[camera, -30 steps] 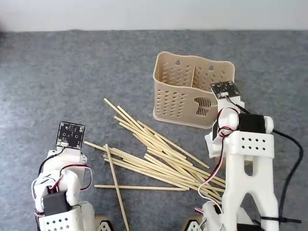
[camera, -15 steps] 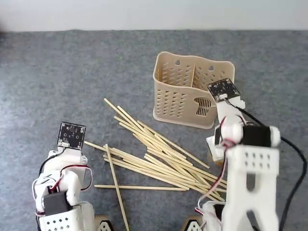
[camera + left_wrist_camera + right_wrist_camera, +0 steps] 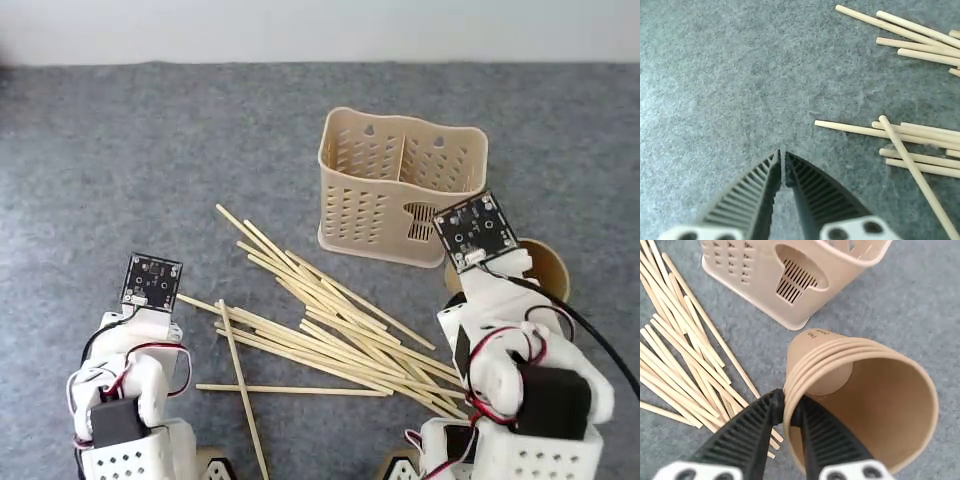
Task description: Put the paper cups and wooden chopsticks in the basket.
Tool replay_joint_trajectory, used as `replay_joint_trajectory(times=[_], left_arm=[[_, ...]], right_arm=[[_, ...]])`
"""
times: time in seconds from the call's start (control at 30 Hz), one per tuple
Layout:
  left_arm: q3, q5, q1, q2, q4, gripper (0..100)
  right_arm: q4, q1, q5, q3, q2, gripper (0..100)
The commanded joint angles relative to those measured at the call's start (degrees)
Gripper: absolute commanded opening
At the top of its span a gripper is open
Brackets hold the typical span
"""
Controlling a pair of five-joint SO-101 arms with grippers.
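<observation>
A stack of nested brown paper cups [image 3: 860,390] is tilted beside the beige slotted basket [image 3: 790,275], its mouth turned toward the right wrist camera. My right gripper [image 3: 788,401] is shut on the stack's rim. In the high view the cups [image 3: 548,266] peek out just right of the basket [image 3: 400,185], partly hidden by the right arm. Many wooden chopsticks [image 3: 330,330] lie scattered on the grey carpet in front of the basket. My left gripper [image 3: 783,152] is shut and holds nothing, low over bare carpet left of the chopsticks [image 3: 920,135].
The basket has two compartments with a divider [image 3: 402,158]. Grey carpet [image 3: 130,160] covers the table, with free room at the left and behind the basket. A pale wall edge [image 3: 320,30] runs along the far side.
The right arm has risen, and the cups now show to the right of the basket. The left arm has stayed still.
</observation>
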Motion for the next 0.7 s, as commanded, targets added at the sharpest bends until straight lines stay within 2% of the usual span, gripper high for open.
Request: replay_joint_trajectory(times=[0.0, 0.3, 0.53, 0.67], left_arm=[[-0.1, -0.6, -0.4, -0.4, -1.2, 1], [-0.1, -0.6, -0.4, -0.4, -1.1, 1], [-0.1, -0.7, -0.4, -0.4, -1.1, 1], [-0.1, -0.7, -0.4, -0.4, -1.1, 1]], right_arm=[[0.1, 0.3, 0.7, -6.9, -1.1, 0.8], [-3.9, 0.3, 0.5, -17.4, -1.0, 0.8], [-16.8, 0.0, 0.3, -18.3, -0.2, 0.8], [-21.1, -4.4, 0.2, -18.6, 5.1, 0.9]])
